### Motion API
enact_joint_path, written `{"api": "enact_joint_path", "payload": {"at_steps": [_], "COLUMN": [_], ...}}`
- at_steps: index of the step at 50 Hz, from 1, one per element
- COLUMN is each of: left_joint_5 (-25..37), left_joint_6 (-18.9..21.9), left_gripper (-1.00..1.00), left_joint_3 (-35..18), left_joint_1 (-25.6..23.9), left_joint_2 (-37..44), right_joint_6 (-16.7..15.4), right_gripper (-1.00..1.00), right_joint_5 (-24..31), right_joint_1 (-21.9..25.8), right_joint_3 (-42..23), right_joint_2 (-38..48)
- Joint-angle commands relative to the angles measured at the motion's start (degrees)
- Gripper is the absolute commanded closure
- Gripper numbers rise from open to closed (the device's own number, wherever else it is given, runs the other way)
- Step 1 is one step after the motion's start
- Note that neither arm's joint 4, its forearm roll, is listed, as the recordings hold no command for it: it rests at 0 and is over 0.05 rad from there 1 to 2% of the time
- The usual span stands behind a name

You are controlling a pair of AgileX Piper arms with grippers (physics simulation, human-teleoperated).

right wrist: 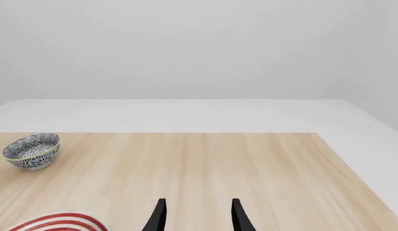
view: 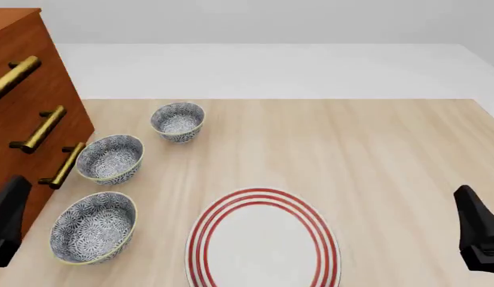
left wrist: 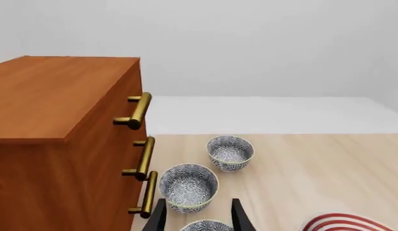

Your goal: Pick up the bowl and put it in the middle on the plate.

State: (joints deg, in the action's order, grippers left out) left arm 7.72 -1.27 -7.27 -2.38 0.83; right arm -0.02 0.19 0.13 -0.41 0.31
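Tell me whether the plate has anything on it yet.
Empty. In the front view the plate shows bare white inside its red rings, and all three bowls stand on the table to its left.

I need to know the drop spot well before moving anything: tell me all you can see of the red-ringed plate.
The plate is large, round, flat and white, with concentric red rings near its rim, glossy like ceramic. It lies flat on the wooden table, near the front edge, its near side cut off by the front view. Nothing sits on it or touches it; the nearest bowl stands apart to its left.
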Motion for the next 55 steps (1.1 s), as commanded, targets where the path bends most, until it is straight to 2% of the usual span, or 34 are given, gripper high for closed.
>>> {"api": "enact_joint_path", "payload": {"at_steps": [1,5,9,11,13,16,18,20,21,25,27,29,30,34,36,39,41,43,44,47,49,51,52,53,55], "left_joint_5": [9.2,10.0,8.3,6.9,6.0,6.8,7.1,6.3,6.1,8.1,9.0,8.3,8.2,9.2,8.7,8.7,8.3,7.8,7.8,7.6,7.6,7.4,8.0,8.0,7.5], "left_joint_6": [-0.9,0.5,0.2,2.8,1.2,1.5,0.1,-2.2,-0.1,-2.4,-1.6,1.2,0.3,-1.2,0.8,1.0,1.4,-0.2,-1.3,0.0,2.5,1.3,1.1,-1.8,0.1], "left_gripper": [-1.0,-1.0,-1.0,-1.0,-1.0,-1.0,-1.0,-1.0,-1.0,-1.0,-1.0,-1.0,-1.0,-1.0,-1.0,-1.0,-1.0,-1.0,-1.0,-1.0,-1.0,-1.0,-1.0,-1.0,-1.0], "left_joint_3": [-7.7,-8.6,-8.5,-8.3,-8.4,-9.7,-10.7,-11.1,-11.4,-14.7,-16.6,-17.2,-17.9,-20.1,-20.4,-21.2,-21.5,-22.0,-22.0,-22.6,-23.0,-23.0,-22.9,-22.9,-23.0], "left_joint_1": [-1.9,-3.1,-6.2,-8.0,-9.5,-10.7,-11.0,-11.8,-12.1,-11.1,-10.8,-13.6,-15.1,-13.3,-14.4,-14.0,-14.7,-17.1,-15.8,-16.3,-14.9,-14.5,-12.2,-13.0,-13.3], "left_joint_2": [-0.8,0.4,5.8,9.2,12.1,12.2,14.1,18.0,18.7,19.6,20.7,25.0,25.9,28.2,30.5,31.8,34.0,35.3,35.6,37.1,36.6,36.9,39.1,42.0,41.9], "right_joint_6": [0.2,-0.4,0.4,-0.3,0.1,0.3,-0.4,0.1,0.4,-0.4,0.3,0.3,-0.1,0.3,0.1,-0.1,0.3,-0.2,-0.3,0.4,0.1,-0.3,-0.2,0.2,0.2], "right_gripper": [-1.0,-1.0,-1.0,-1.0,-1.0,-1.0,-1.0,-1.0,-1.0,-1.0,-1.0,-1.0,-1.0,-1.0,-1.0,-1.0,-1.0,-1.0,-1.0,-1.0,-1.0,-1.0,-1.0,-1.0,-1.0], "right_joint_5": [0.3,-0.1,0.2,-0.1,0.1,0.2,0.1,0.1,0.6,-0.2,0.2,0.4,0.3,-0.6,0.0,0.0,0.1,0.1,-0.2,0.0,0.2,0.1,0.2,0.2,0.3], "right_joint_1": [0.0,0.0,0.0,0.0,0.0,0.0,0.1,0.0,0.0,0.0,0.0,0.0,0.0,0.0,0.0,0.0,0.0,0.0,0.0,0.0,0.0,0.0,0.0,0.0,0.0], "right_joint_3": [0.0,0.0,0.0,0.0,0.0,0.0,-0.3,0.0,-0.2,0.0,-0.1,-0.2,-0.3,0.1,-0.1,-0.1,-0.1,-0.1,0.0,0.0,-0.1,-0.2,-0.2,-0.1,-0.1], "right_joint_2": [0.0,-0.2,0.2,-0.2,0.0,0.2,-0.2,0.0,0.0,-0.1,0.2,0.1,-0.1,0.7,0.2,0.0,0.3,-0.1,-0.1,0.3,0.0,-0.2,-0.1,0.1,0.1]}}
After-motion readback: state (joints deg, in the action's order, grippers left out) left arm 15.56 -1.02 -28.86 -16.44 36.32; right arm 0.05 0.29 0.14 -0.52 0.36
